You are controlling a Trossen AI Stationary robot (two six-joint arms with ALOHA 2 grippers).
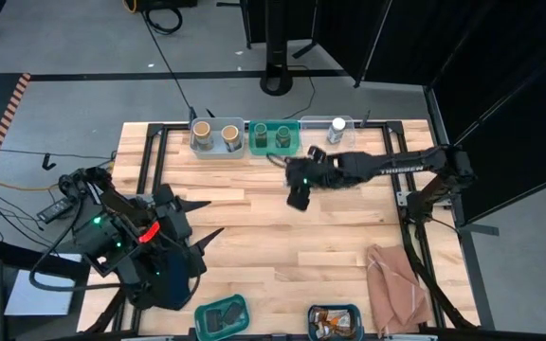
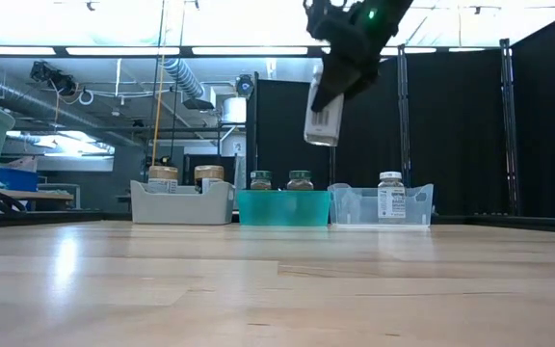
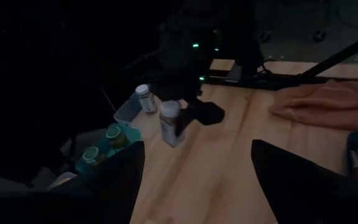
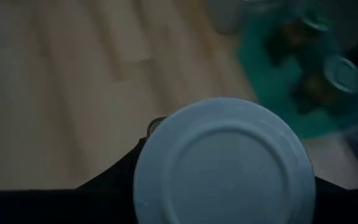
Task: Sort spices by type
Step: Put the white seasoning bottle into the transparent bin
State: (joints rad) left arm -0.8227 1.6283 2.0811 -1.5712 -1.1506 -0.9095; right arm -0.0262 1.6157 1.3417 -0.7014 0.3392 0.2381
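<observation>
High view: right gripper [image 1: 300, 192] is hanging at frame center just below the teal bin [image 1: 275, 149], jar hidden under it, while the left gripper [image 1: 202, 220] is idling lower left, fingers spread and empty. Low view: white-capped jar [image 2: 324, 118] is riding tilted, top center, clamped in the right fingers; probably light, rigid, slick, best pinched mid-body. Right wrist view: its cap is filling the lower middle between the fingers.

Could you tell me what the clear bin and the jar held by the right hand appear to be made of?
The clear bin looks like thin see-through plastic: the background shows through its walls. The jar in the right hand seems to be clear plastic or glass with a paper label and a smooth white top, probably plastic.
</observation>
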